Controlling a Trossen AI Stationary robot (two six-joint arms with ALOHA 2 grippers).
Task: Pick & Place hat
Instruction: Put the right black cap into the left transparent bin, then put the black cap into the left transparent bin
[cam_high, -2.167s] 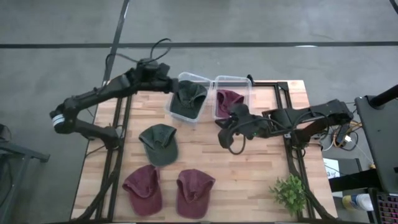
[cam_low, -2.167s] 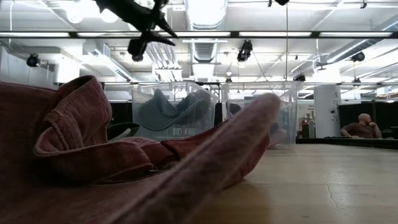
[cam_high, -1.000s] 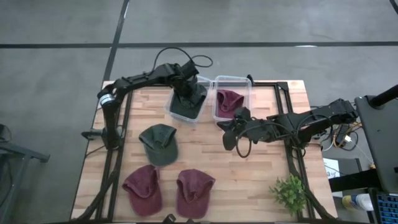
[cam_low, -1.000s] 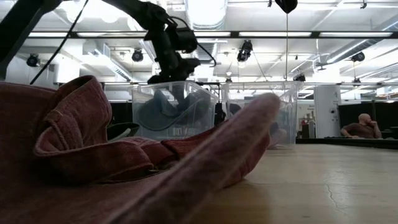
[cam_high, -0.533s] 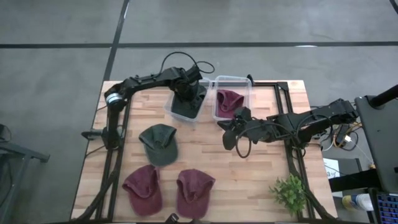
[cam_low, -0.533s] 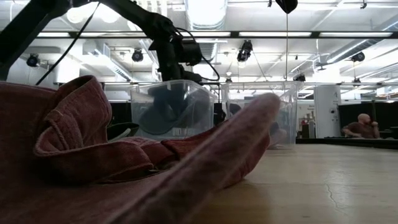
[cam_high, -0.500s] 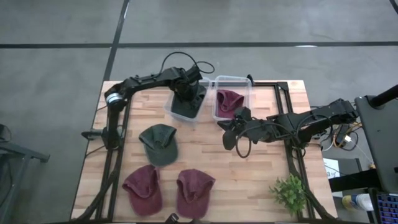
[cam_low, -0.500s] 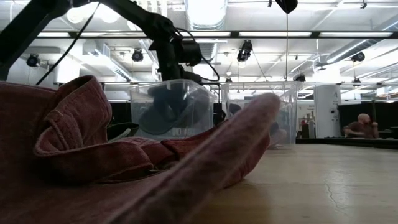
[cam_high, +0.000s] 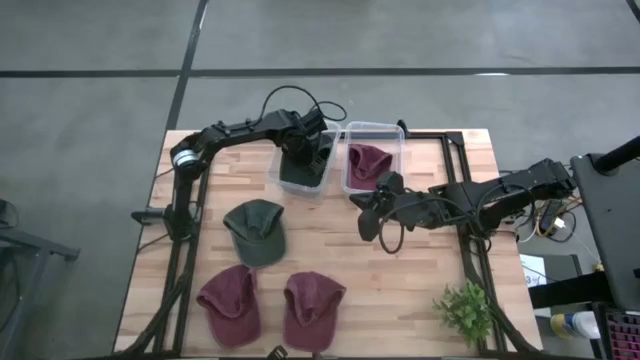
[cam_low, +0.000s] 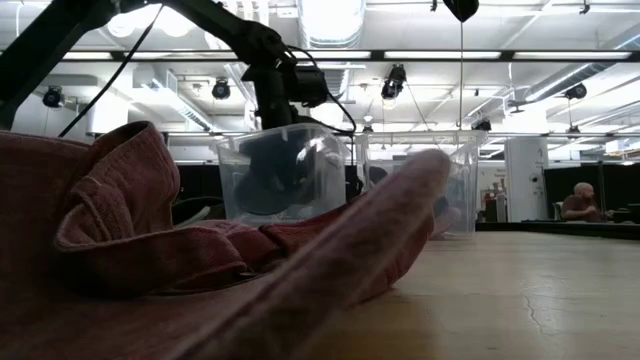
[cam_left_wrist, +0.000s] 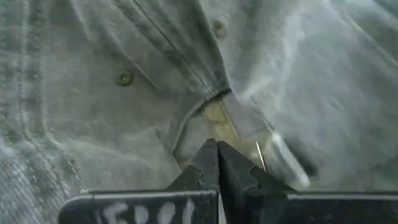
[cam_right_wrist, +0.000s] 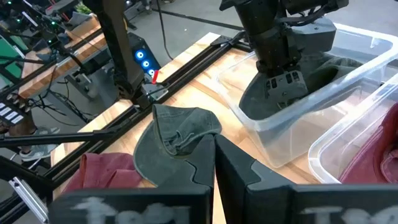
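Note:
A green hat (cam_high: 300, 176) lies in the left clear bin (cam_high: 274, 166) at the table's far side. My left gripper (cam_high: 304, 154) reaches down into that bin, shut; the left wrist view shows its fingertips (cam_left_wrist: 217, 149) at a fold of the hat (cam_left_wrist: 124, 93). My right gripper (cam_high: 364, 218) hovers shut near the table's middle, in front of the right bin (cam_high: 373, 128), which holds a maroon hat (cam_high: 367, 165). A second green hat (cam_high: 257, 230) lies flat on the table. Two maroon hats (cam_high: 230, 300) (cam_high: 312, 308) lie at the near edge. My left gripper comes from above, pointing down into the left bin (cam_right_wrist: 292, 134). Its shut fingers (cam_right_wrist: 283, 84) press on the green hat's crown (cam_left_wrist: 186, 124) close to the bin's wall. The hat rests on the bin's bottom.
A small green plant (cam_high: 465, 310) stands at the near right corner. A maroon hat (cam_low: 200, 260) fills the low view's foreground. A person sits far off in the room. Bare wood lies between the right arm and the plant.
My left gripper has gone down into the left bin and a little toward the table's right, closing. The bin with the green hat has shifted slightly toward the right bin. My right arm has kept still.

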